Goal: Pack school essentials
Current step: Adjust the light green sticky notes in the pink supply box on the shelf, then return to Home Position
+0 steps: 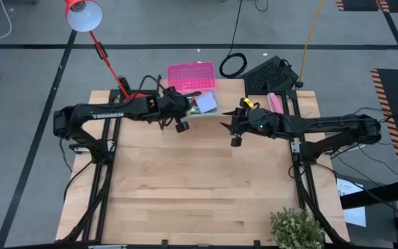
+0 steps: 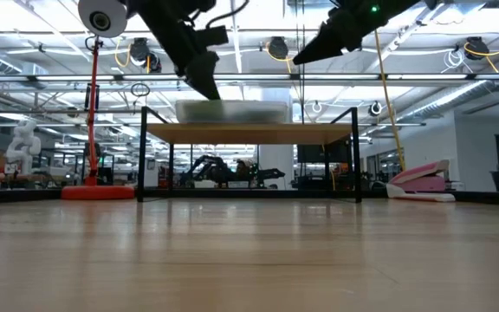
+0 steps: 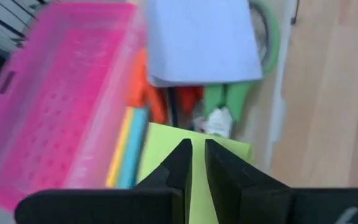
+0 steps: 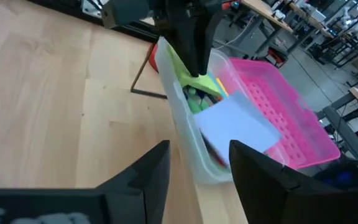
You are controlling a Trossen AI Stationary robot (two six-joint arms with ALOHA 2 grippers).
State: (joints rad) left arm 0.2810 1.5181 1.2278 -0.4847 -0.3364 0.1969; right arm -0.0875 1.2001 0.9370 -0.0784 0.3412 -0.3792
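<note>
Left wrist view showed the left gripper just above a green pad in the clear box, among scissors and a lavender pad. Placing seemed done; the pad was already released. Right wrist view showed the right gripper spread, empty, nearby.

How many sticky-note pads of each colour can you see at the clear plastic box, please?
Lavender square paper sticky-note pad: 1
Lime-green square paper sticky-note pad: 1
Total: 2
</note>
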